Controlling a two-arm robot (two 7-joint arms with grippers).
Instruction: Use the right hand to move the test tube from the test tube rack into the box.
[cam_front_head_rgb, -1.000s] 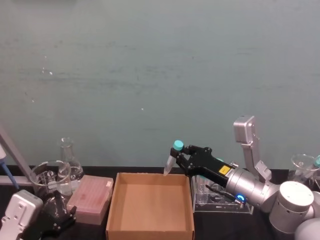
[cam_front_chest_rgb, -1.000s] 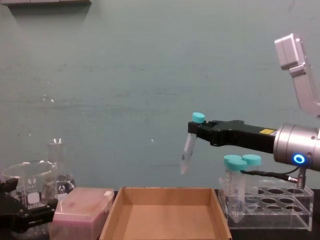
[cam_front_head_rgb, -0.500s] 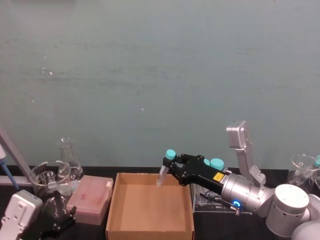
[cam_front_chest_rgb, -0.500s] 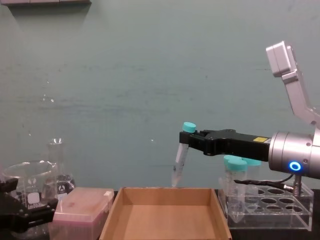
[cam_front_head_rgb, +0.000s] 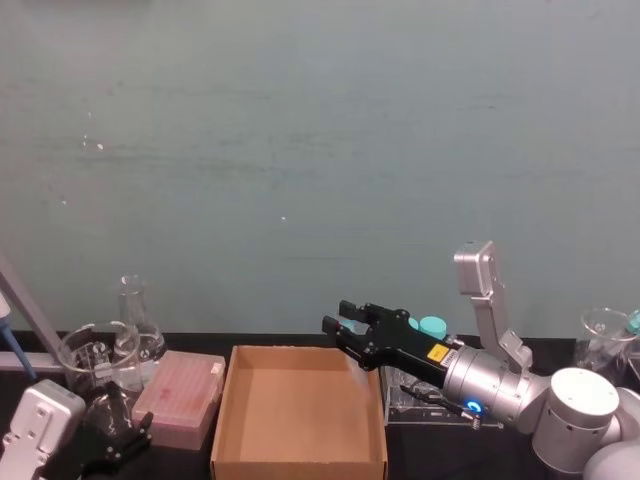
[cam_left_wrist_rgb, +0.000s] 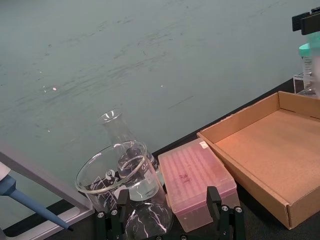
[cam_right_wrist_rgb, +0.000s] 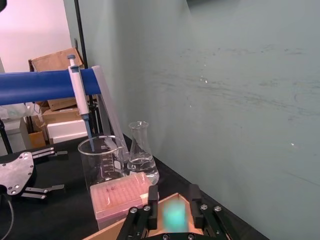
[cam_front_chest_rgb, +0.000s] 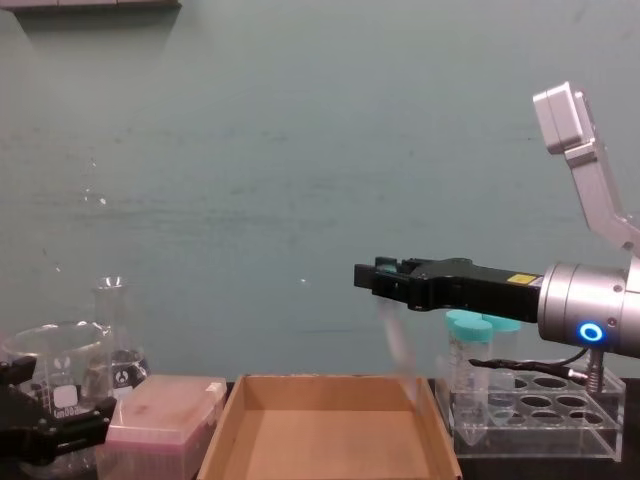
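Above the box (cam_front_chest_rgb: 330, 440), the right hand (cam_front_chest_rgb: 362, 277) hangs with its fingers apart and the test tube (cam_front_chest_rgb: 398, 335) loose.
That test tube is a pale blur in mid-air just under the fingers, over the box's right side, beside the test tube rack (cam_front_chest_rgb: 540, 410). Low on the left, the left gripper (cam_front_head_rgb: 120, 425) sits spread by the glassware (cam_front_head_rgb: 95, 355).
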